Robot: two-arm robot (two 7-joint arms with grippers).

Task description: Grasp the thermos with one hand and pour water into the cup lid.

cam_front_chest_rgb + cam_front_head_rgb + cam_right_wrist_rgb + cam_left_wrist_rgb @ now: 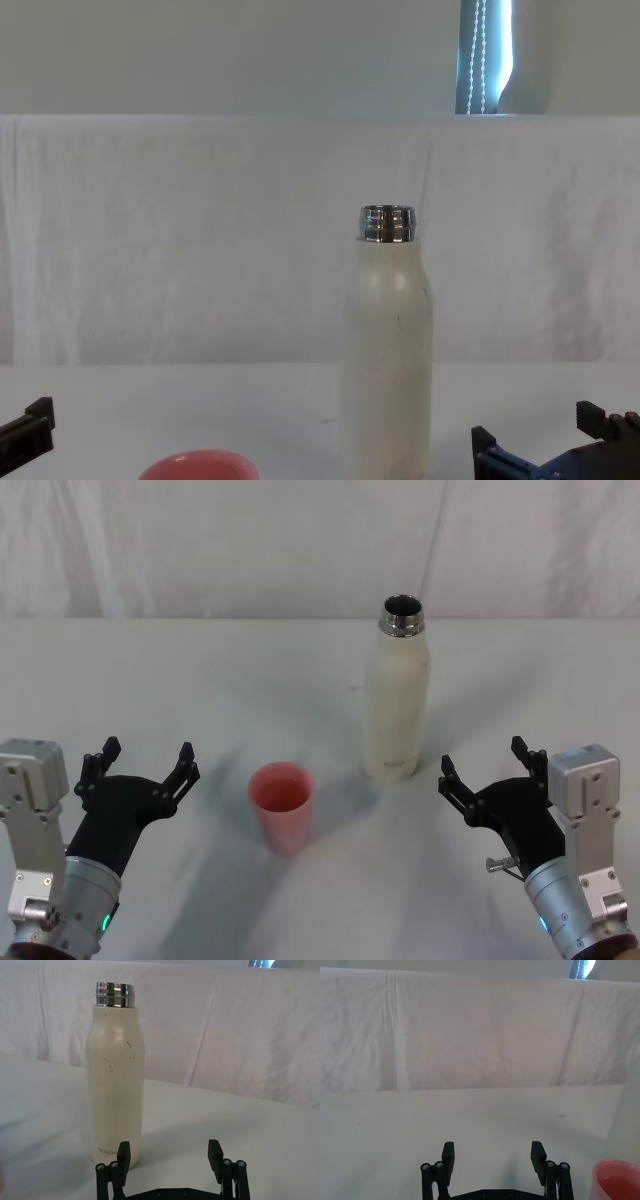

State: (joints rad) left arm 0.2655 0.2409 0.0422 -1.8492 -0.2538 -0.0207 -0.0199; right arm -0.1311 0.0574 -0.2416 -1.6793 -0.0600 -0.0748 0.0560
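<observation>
Right gripper (483, 763) just beside thermos (397, 695)

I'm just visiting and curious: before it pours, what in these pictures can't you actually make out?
- Whether the thermos holds water: in the head view its steel mouth is only a dark opening.
- The thermos's lettering: the right end effector covers part of it in the right wrist view.
- The cup lid: cut off by the chest view's bottom edge.
- The cup lid's base: hidden behind its own wall in the head view.

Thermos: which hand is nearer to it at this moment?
Right. The right hand sits open just to the right of the thermos and nearer the robot, not touching. The left hand, also open, is far off, beyond the cup lid.
</observation>
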